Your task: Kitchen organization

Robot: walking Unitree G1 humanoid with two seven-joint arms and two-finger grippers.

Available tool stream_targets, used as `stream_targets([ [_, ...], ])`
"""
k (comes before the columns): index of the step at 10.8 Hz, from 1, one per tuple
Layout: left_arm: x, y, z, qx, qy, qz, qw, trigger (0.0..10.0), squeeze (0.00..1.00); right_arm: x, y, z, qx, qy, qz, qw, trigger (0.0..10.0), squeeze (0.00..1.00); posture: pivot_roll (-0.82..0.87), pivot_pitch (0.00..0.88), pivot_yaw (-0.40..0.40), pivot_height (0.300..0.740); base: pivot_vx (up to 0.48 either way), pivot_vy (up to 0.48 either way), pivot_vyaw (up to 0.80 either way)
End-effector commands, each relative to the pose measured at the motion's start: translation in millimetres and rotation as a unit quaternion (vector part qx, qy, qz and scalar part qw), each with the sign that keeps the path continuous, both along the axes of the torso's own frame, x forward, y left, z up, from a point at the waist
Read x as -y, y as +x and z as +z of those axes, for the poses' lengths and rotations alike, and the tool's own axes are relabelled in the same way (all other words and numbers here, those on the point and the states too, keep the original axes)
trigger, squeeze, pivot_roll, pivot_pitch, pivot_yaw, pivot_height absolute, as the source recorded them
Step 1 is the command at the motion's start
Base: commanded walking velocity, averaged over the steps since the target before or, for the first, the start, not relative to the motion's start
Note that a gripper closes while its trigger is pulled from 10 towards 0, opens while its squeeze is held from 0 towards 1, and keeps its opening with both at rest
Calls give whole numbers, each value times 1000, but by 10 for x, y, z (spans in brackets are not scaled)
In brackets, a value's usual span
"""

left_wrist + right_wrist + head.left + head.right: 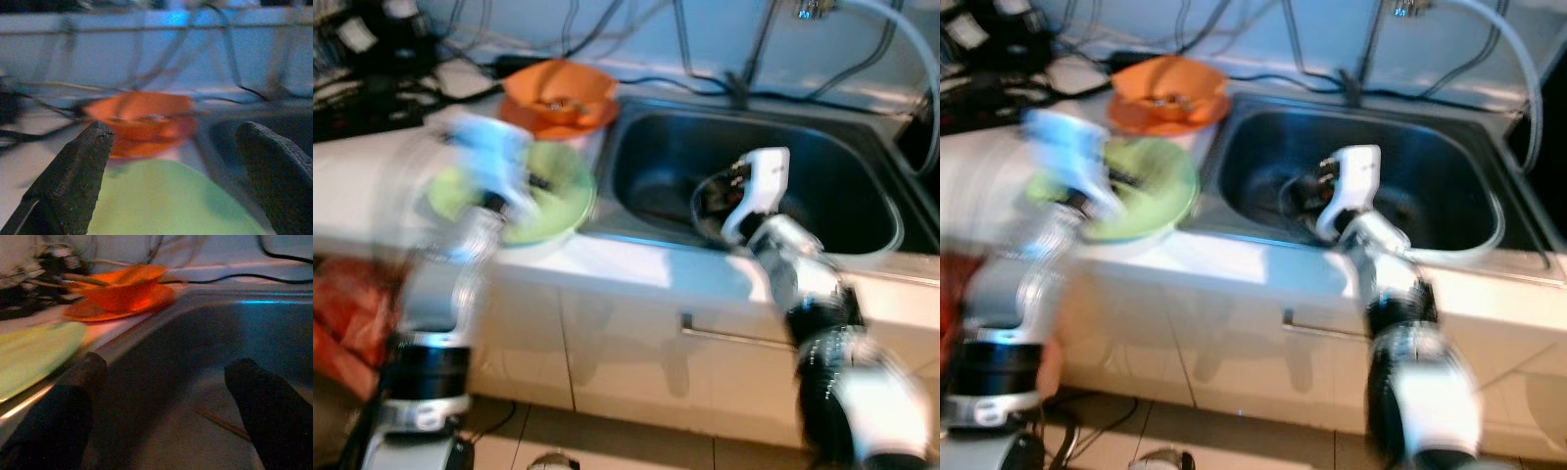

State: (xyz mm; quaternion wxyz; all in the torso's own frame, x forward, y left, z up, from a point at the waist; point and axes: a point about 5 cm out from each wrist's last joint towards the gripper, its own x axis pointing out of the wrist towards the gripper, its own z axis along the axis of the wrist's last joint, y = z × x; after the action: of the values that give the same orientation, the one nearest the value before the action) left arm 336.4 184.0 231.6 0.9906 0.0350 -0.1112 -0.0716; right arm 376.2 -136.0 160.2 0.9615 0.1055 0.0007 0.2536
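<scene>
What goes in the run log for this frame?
left gripper: open, over green plate | right gripper: open, over sink | orange bowl: on counter

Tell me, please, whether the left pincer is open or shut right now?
Open. The left pincer has its two black fingers spread wide apart above the green plate, gripping nothing.

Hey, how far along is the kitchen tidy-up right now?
Early, by the look of it. Nothing looks put away: the green plate and orange bowl sit on the counter beside the sink. The left gripper hovers open over the green plate; the right gripper is open over the sink. Neither holds anything, so both dishes remain.
</scene>
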Motion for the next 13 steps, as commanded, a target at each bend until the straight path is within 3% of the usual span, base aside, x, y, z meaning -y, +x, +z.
stream_targets([
  [1,-131,-30,14,18,-15,41,999,10000,0,-32,-94,151,46,2,10,999,10000,1000,140,32,-48,740,0,0,0],
  [2,-187,-78,35,36,-27,59,997,10000,0,-62,-159,207,79,-2,-5,997,10000,1000,140,32,-48,740,0,0,0],
  [3,-249,-177,85,70,-37,97,992,10000,0,-125,-265,291,101,5,6,995,10000,655,133,29,-52,740,0,0,0],
  [4,-349,-224,3,59,-48,145,987,10000,0,-134,-349,321,95,-1,17,995,10000,325,132,30,-52,740,0,0,0],
  [6,-695,-306,-269,-5,-105,254,961,10000,0,-170,-456,389,87,-1,43,995,10000,0,132,31,-53,740,0,0,0],
  [7,-840,-323,-378,-37,-141,297,944,10000,0,-246,-535,415,81,-6,91,993,10000,0,132,28,-52,740,0,0,0],
  [8,-874,-309,-483,-71,-162,306,935,10000,0,-289,-594,405,72,-14,127,989,10000,0,133,28,-51,740,0,0,0],
  [9,-799,-252,-676,-134,-192,284,930,10000,0,-309,-673,323,47,-35,167,984,10000,0,131,27,-48,740,0,0,0],
  [11,-700,-192,-734,-157,-230,251,927,10000,0,-306,-739,243,20,-43,182,982,10000,0,126,25,-44,740,0,0,0],
  [13,-513,-61,-660,-168,-289,186,924,10000,0,-319,-787,218,9,-41,187,981,10000,0,120,23,-40,740,0,0,0],
])
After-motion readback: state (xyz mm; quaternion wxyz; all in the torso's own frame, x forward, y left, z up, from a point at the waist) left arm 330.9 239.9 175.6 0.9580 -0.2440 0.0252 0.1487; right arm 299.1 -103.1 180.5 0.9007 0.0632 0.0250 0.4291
